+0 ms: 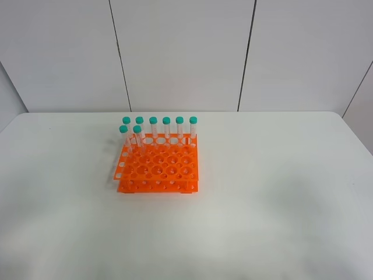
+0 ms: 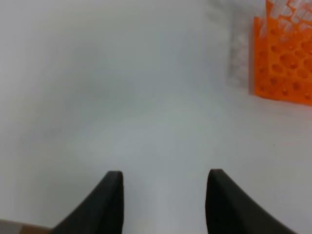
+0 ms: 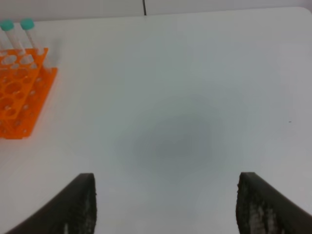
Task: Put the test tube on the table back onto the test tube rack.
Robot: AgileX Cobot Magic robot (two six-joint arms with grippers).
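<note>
The orange test tube rack (image 1: 152,185) stands left of the middle of the white table (image 1: 280,192). Several test tubes (image 1: 166,126) with teal caps stand upright in its back rows. A test tube lying on the table is out of view in every frame. My left gripper (image 2: 165,172) hovers open over bare tabletop, nothing between its fingers, with the rack (image 2: 285,63) well ahead and off to one side. My right gripper (image 3: 165,175) is wide open and empty above the table, the rack (image 3: 19,97) and two tubes (image 3: 28,29) far off to its side. Neither arm shows in the exterior view.
Grey wall panels (image 1: 180,52) rise behind the table's far edge. The table's rounded right corner (image 1: 349,125) is visible. Nothing but the rack stands on the tabletop.
</note>
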